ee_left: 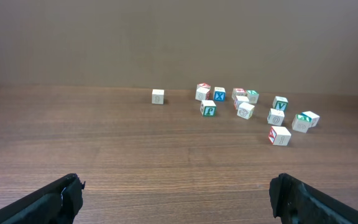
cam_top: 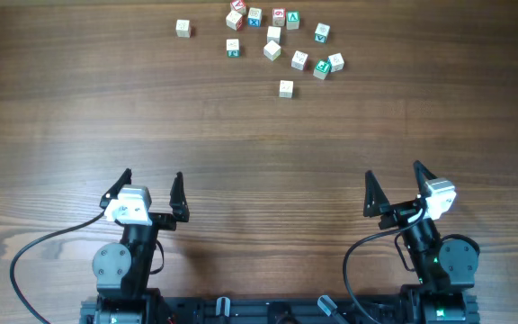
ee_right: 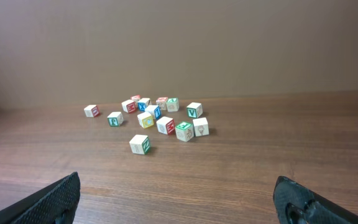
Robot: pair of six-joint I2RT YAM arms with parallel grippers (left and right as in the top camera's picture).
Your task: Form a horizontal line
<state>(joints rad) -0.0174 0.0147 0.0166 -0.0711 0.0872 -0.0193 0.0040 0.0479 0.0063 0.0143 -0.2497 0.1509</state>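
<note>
Several small wooden cubes lie scattered in a loose cluster (cam_top: 277, 40) at the table's far side, none lined up; the horizontal line of the table's far edge is in view in both wrist views. One cube (cam_top: 183, 28) sits apart to the left, also in the left wrist view (ee_left: 158, 96). Another cube (cam_top: 285, 88) lies nearest the arms, with a green mark in the right wrist view (ee_right: 140, 144). My left gripper (cam_top: 152, 175) (ee_left: 176, 183) stands open and empty near the front edge. On the other side, my right gripper (cam_top: 393, 171) (ee_right: 178, 180) is also open, holding nothing. Both are far from the cubes.
Bare brown wooden tabletop (cam_top: 259, 144) stretches between the grippers and the cubes. Black cables loop beside both arm bases at the front edge. A plain wall backs the table in both wrist views.
</note>
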